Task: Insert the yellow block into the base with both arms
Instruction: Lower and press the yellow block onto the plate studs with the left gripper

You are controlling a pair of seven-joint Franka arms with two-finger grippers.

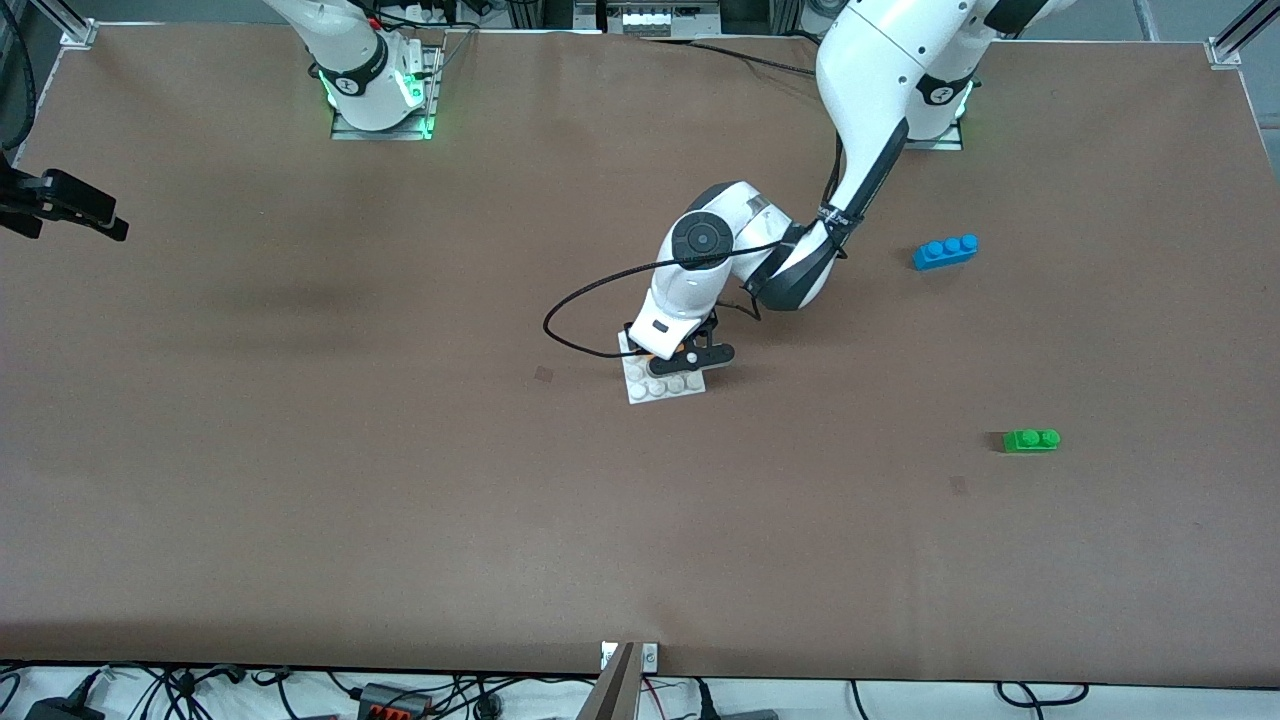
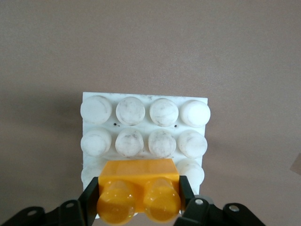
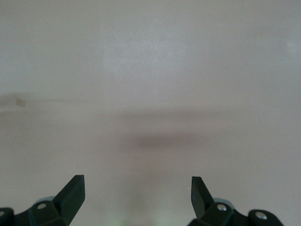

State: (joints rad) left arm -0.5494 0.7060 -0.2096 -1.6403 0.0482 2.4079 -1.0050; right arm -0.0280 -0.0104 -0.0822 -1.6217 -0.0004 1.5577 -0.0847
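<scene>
The yellow block (image 2: 138, 181) is a small orange-yellow brick with two round studs. My left gripper (image 2: 138, 200) is shut on it, one black finger on each end. It sits low over the base (image 2: 146, 97), a white square plate with round studs, covering middle studs in the rows farther from the front camera. I cannot tell whether it is pressed on. In the front view the left gripper (image 1: 685, 355) stands on the base (image 1: 665, 388) at mid table. My right gripper (image 3: 138, 186) hangs open over bare table with nothing between its fingers.
A blue three-stud brick (image 1: 945, 251) lies toward the left arm's end, farther from the front camera. A green two-stud brick (image 1: 1031, 440) lies nearer. The left arm's black cable (image 1: 580, 310) loops beside the base. A black part (image 1: 65, 205) juts in at the right arm's end.
</scene>
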